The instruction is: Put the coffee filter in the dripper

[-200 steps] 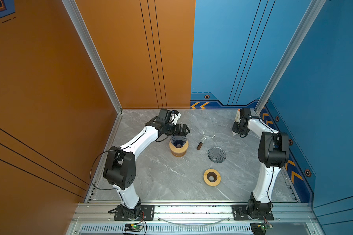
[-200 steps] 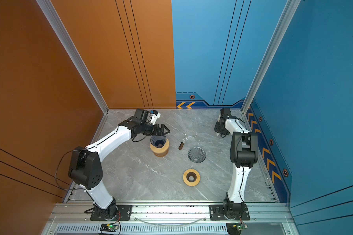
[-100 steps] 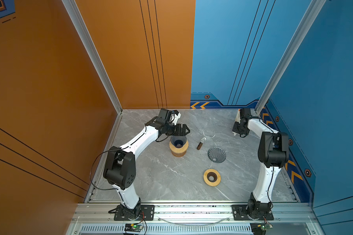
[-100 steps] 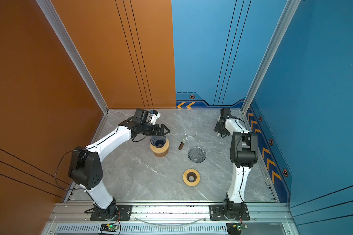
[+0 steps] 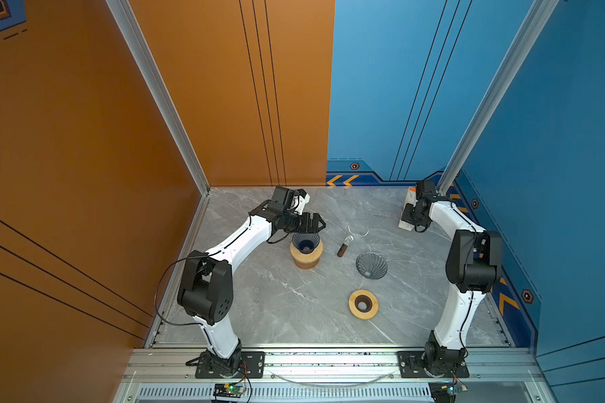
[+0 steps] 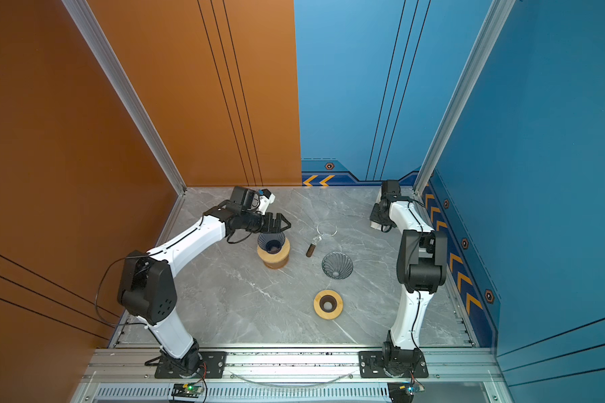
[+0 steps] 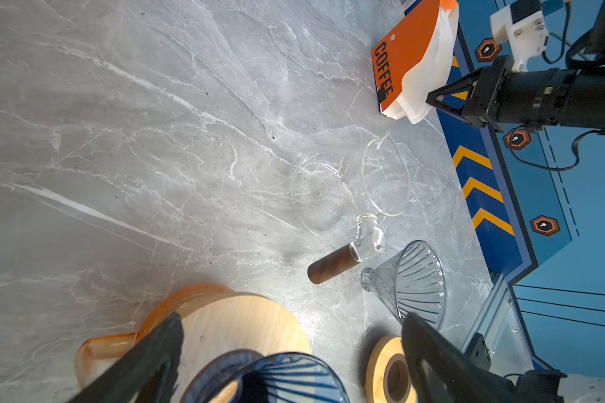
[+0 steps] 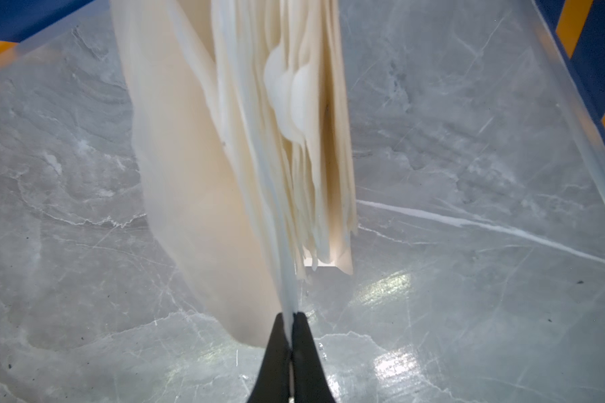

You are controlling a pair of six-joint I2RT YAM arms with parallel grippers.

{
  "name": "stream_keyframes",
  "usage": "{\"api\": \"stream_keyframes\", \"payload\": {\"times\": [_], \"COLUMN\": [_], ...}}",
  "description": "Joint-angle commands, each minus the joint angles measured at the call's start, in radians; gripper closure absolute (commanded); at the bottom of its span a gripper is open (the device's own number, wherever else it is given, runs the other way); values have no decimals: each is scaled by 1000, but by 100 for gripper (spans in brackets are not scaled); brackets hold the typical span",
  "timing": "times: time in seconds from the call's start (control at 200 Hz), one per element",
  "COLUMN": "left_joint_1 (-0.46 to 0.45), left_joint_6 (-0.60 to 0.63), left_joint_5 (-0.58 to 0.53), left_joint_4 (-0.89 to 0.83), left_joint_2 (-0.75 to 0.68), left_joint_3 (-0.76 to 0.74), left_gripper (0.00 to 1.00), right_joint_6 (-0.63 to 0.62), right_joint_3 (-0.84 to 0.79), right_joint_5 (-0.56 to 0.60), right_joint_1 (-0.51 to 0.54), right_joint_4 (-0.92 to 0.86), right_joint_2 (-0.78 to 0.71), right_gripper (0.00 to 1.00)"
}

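Observation:
A dark blue ribbed dripper [image 5: 305, 240] [image 6: 271, 241] [image 7: 276, 378] sits upright on a round wooden stand [image 5: 306, 260] left of centre. My left gripper [image 5: 316, 223] [image 6: 282, 223] [image 7: 292, 321] hovers open just behind and above it, with nothing between its fingers. At the far right an orange and white pack of coffee filters [image 5: 407, 211] [image 7: 404, 59] stands on the table. My right gripper [image 7: 430, 99] [image 8: 290, 315] is at the pack's open side, shut on the thin edge of one white coffee filter [image 8: 289, 293] from the fanned stack [image 8: 294, 139].
A clear glass carafe [image 5: 358, 228] [image 7: 329, 188] with a brown handle [image 5: 342, 249] stands upright at centre. A second, clear dripper [image 5: 371, 266] [image 6: 337, 265] stands upright near it. A wooden ring [image 5: 363, 304] [image 6: 328, 304] lies nearer the front. Walls close in behind and on both sides.

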Motion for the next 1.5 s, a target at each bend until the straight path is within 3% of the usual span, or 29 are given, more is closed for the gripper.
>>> {"api": "stream_keyframes", "payload": {"times": [0.0,0.581,0.786,1.157,1.497], "left_joint_1": [-14,-13,-13,-13,-15], "left_joint_6": [-6,-4,-5,-3,1], "left_joint_5": [36,37,38,38,34], "left_joint_4": [-24,-25,-25,-24,-24], "left_joint_2": [23,35,36,27,8], "left_joint_3": [26,30,26,36,39], "left_gripper": [2,2,2,2,2], "right_joint_6": [-17,-18,-18,-32,-50], "right_joint_3": [18,22,30,-45,-65], "right_joint_5": [-1,-10,-13,-38,-32], "right_joint_1": [-10,6,8,19,51], "right_joint_4": [-53,-4,7,5,6], "right_joint_2": [-22,60,92,-72,-129], "right_gripper": [100,96,88,72,70]}}
